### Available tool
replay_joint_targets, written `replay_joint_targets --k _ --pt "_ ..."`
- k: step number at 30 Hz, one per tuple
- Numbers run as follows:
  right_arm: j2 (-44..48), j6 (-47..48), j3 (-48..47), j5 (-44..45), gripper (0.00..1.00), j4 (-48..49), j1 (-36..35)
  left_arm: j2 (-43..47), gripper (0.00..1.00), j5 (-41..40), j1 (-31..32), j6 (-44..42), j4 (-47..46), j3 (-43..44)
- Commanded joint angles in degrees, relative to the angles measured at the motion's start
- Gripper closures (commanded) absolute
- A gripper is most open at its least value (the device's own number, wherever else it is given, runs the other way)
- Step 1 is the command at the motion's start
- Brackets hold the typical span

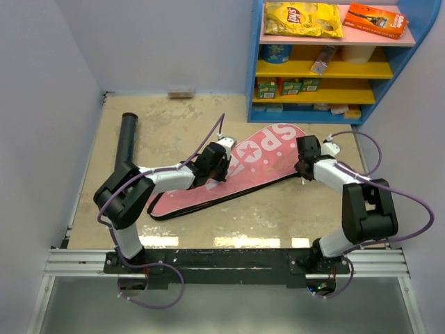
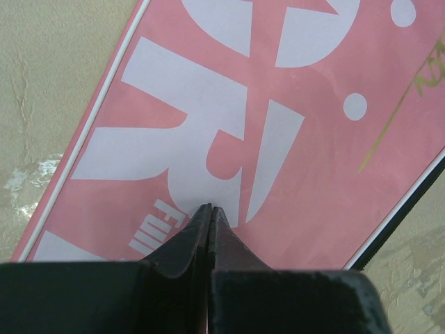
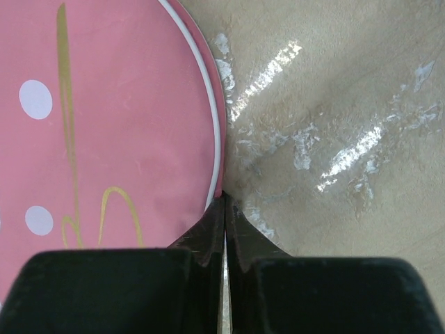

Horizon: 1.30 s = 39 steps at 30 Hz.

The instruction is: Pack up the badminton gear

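Observation:
The pink racket-shaped bag (image 1: pixel 236 174) lettered SPORT lies flat and slantwise across the table. My left gripper (image 1: pixel 212 167) is over its middle. In the left wrist view its jaws (image 2: pixel 211 208) are shut, tips over the white lettering of the bag (image 2: pixel 292 160), with nothing seen between them. My right gripper (image 1: pixel 304 169) is at the bag's right rim. In the right wrist view its jaws (image 3: pixel 224 197) are shut, tips touching the white-piped rim of the bag (image 3: pixel 104 139). The long black tube (image 1: pixel 126 138) lies at the far left. Rackets and shuttlecocks are out of view.
A blue and yellow shelf unit (image 1: pixel 327 62) stands at the back right, with a yellow snack packet (image 1: pixel 302 19) and an orange box (image 1: pixel 376 19) on top. Walls close in the table on the left and behind.

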State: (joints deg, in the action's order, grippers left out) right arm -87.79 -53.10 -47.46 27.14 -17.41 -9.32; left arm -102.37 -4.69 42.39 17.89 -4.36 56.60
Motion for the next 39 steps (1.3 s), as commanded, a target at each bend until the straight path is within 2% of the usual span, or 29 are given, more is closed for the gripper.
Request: replay_joint_targets --k 1,10,14,23,34,39 --pt "1.9 -1.1 2.8 -3.0 1.00 2.3 0.2 -2.5 1.00 0.2 -0.2 1.4 -2.6 -0.5" --pt "6.8 -0.7 7.8 -7.4 1.00 5.2 -0.4 -6.4 1.00 0.6 -0.2 3.4 -5.1 -0.7" --pt "8.2 -1.6 8.3 -8.7 1.00 5.2 -3.3 -7.6 1.00 1.4 -0.2 4.2 -6.4 -1.3" --pt "7.8 -7.9 4.0 -6.6 1.00 2.1 -18.0 -7.9 1.00 2.1 -0.2 4.3 -7.5 -1.9" --pt "3.0 -14.9 1.8 -8.2 1.00 4.3 -35.0 -8.0 1.00 2.2 -0.2 4.3 -7.8 -1.6" --pt "2.8 -16.9 0.5 -7.6 1.00 3.4 -39.9 -8.4 1.00 2.8 -0.2 4.4 -7.9 -1.4"
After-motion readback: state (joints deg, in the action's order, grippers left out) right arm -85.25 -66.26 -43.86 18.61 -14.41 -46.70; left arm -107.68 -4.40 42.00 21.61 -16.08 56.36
